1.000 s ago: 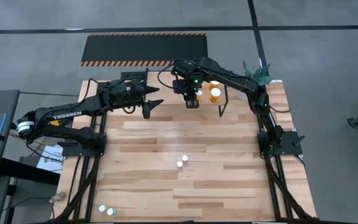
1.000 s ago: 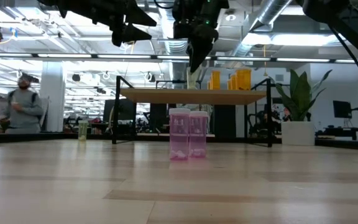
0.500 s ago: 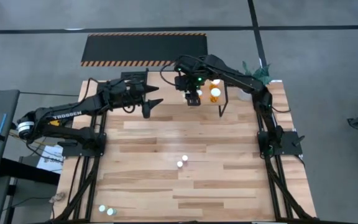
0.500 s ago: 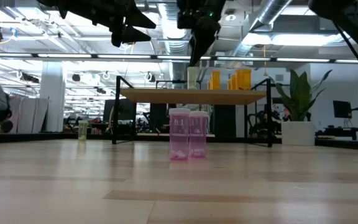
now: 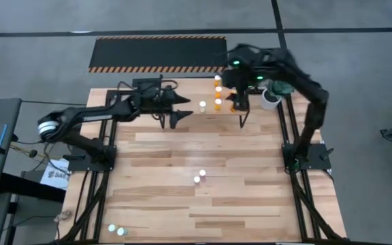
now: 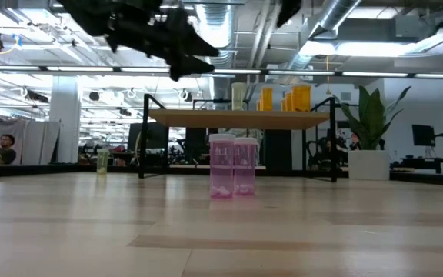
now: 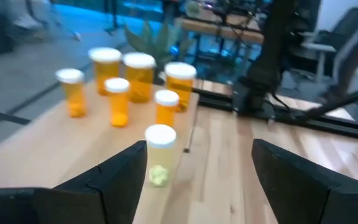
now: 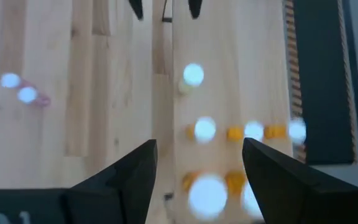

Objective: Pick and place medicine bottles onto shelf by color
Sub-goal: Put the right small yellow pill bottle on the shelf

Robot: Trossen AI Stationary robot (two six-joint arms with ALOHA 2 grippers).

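From above: left gripper (image 5: 182, 112) open and empty beside small wood-topped shelf (image 5: 209, 92); right gripper (image 5: 240, 102) open, empty, above it.

Low down: two pink bottles (image 6: 233, 165) touching.

Left wrist: pale green pill inside clear greenish bottle (image 7: 160, 154), orange bottles (image 7: 138, 74) behind.

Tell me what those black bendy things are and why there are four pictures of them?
They are two robot arms, each ending in a two-finger gripper. One picture looks straight down from above, one looks across the wooden table from its own height, and two come from little cameras on the arms' wrists. The left gripper and the right gripper hover near a small shelf; both are open and hold nothing. On the shelf stand orange bottles with white caps and one pale greenish bottle. Two pink bottles wait in the middle of the table, and two greenish ones sit at its near corner. A potted plant stands beside the shelf.
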